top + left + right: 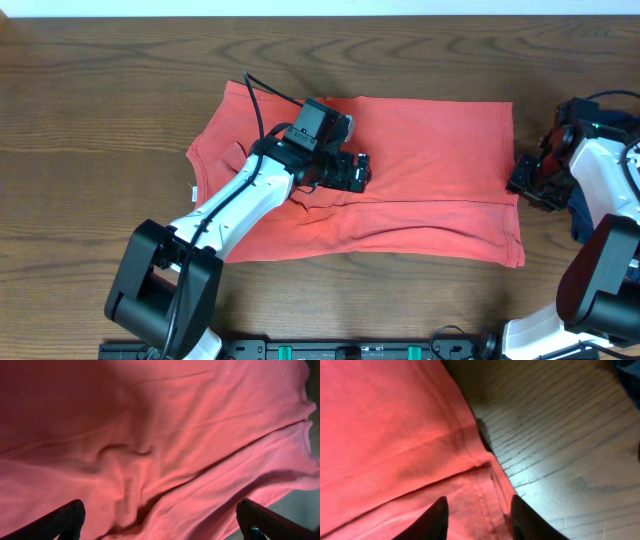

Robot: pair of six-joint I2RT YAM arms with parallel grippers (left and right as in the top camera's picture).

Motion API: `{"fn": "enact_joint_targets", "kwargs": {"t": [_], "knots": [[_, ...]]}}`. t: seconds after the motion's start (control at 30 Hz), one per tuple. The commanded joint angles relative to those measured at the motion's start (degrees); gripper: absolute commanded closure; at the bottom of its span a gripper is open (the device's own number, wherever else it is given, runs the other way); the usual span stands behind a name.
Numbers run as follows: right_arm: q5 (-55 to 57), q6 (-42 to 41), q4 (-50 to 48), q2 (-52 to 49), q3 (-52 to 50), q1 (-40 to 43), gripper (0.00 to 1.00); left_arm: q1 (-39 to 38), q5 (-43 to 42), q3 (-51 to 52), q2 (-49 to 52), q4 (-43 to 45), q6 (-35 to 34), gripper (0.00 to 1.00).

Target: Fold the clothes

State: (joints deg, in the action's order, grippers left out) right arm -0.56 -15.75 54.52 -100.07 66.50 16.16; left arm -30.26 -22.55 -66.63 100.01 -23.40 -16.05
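Observation:
The red-orange T-shirt (420, 160) lies spread on the wooden table with a lengthwise crease and fold line across it. No lettering shows. A small white bit (192, 194) sticks out at its left edge. My left gripper (355, 172) hovers over the middle of the shirt. In the left wrist view its fingers (160, 512) are wide open above wrinkled fabric (150, 435), holding nothing. My right gripper (522, 185) is at the shirt's right edge. In the right wrist view its fingers (477, 512) are open, straddling the stitched hem (385, 435).
Bare wood table (100, 100) surrounds the shirt and also shows in the right wrist view (570, 450). A dark blue object (580, 222) lies by the right arm near the table's right edge. A black rail (350, 350) runs along the front edge.

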Motion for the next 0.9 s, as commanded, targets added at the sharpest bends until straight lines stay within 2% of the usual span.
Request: {"fn": "enact_joint_targets", "kwargs": {"t": [0.0,0.1,0.5,0.57,0.63,0.67,0.87], "knots": [[1.8,1.0,-2.1,0.6,-2.6,0.4,0.70,0.3,1.4,0.1,0.3,-0.2,1.0,0.02],[1.8,1.0,-4.5,0.6,-4.7,0.4,0.75,0.3,1.4,0.1,0.3,-0.5,1.0,0.02],[1.6,1.0,-10.2,0.6,-9.7,0.3,0.76,0.3,1.4,0.1,0.3,-0.6,1.0,0.02],[1.6,1.0,-10.3,0.6,-9.7,0.3,0.81,0.3,1.4,0.1,0.3,-0.6,1.0,0.02],[1.6,1.0,-10.4,0.6,-9.7,0.3,0.95,0.3,1.4,0.1,0.3,-0.6,1.0,0.02],[1.6,1.0,-10.4,0.6,-9.7,0.3,0.99,0.3,1.4,0.1,0.3,-0.6,1.0,0.02],[1.6,0.8,-11.7,0.7,-9.5,0.3,0.99,0.3,1.7,0.1,0.3,-0.5,1.0,0.02]]}}
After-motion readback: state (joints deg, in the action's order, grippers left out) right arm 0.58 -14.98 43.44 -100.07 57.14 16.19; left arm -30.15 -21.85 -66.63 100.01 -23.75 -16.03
